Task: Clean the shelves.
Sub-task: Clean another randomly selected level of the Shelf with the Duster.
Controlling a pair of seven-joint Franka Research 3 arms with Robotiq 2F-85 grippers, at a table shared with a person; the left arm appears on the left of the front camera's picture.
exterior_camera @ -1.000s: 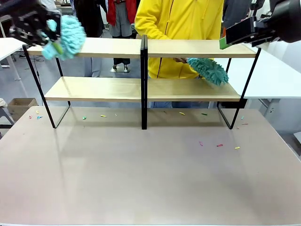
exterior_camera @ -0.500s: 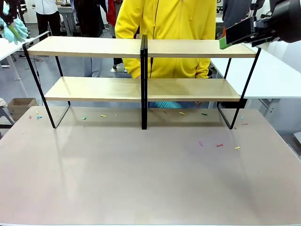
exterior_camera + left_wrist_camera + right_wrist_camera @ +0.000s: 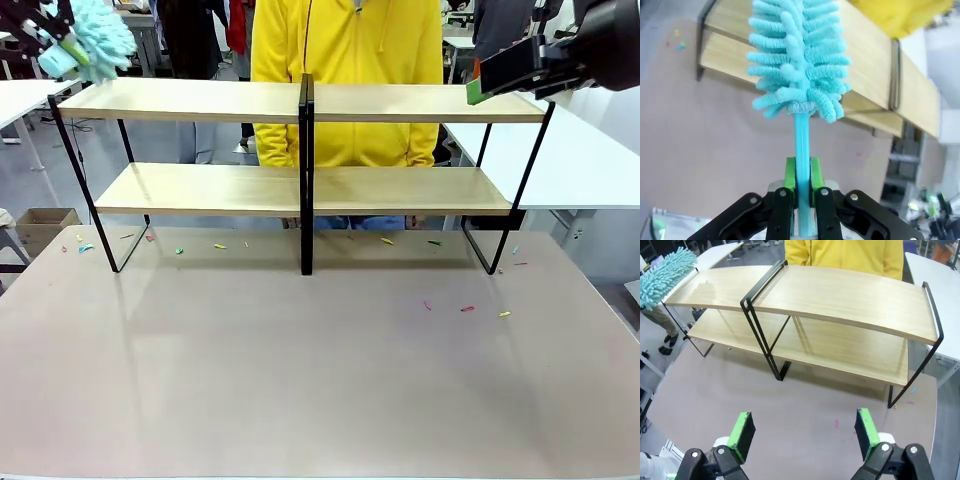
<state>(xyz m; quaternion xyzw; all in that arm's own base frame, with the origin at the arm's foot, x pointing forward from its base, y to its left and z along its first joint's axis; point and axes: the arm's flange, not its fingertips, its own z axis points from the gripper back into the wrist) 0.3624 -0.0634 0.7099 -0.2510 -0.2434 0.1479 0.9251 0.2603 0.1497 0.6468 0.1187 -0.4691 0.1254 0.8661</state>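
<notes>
Left gripper (image 3: 802, 172), clenched on the duster (image 3: 797, 60), swung back toward the shelves (image 3: 200, 98); right gripper (image 3: 802, 432) gaped; low sweep risked snagging frame (image 3: 306, 180).

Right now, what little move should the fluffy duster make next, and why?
Probably lower the duster onto the top left end of the shelves: the left gripper grips its handle, and it hangs clear of that end, not touching.

My left gripper (image 3: 48, 38) and duster (image 3: 102, 35) are back at upper left of frame, after dropping to the left edge. Person (image 3: 345, 80) shifted left; teal duster gone from shelves (image 3: 400, 190), lower right.
</notes>
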